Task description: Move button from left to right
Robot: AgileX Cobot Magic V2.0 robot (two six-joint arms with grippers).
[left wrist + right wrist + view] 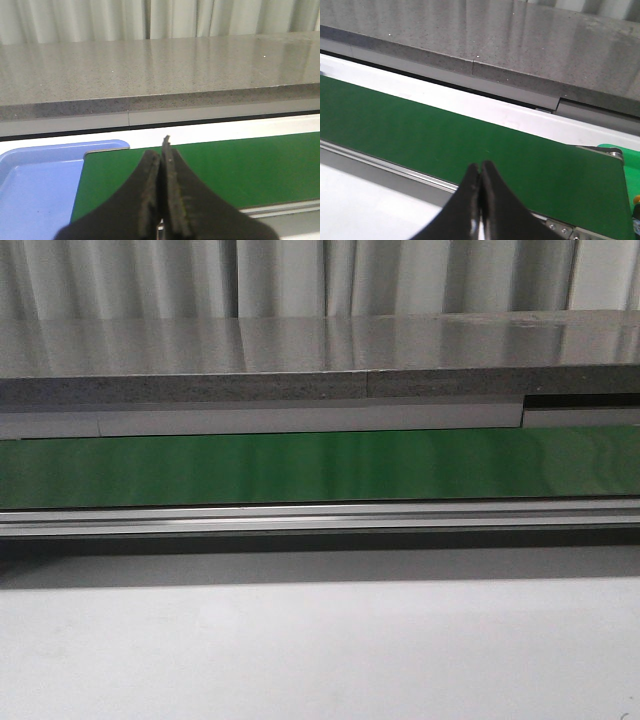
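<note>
Green matte belt (320,468) is running between an aluminium rail (320,518) and a speckled grey stone counter (300,360); no writing is readable. Left gripper (161,150) and right gripper (480,167) are both showing black jaws pressed together, empty. A smooth blue tray (35,185) is lying beside the left jaws. Button is not appearing in any view.

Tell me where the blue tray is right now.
The blue tray shows only in the left wrist view, beside the end of the green conveyor belt, just ahead of the closed left gripper. The front view does not show it.
</note>
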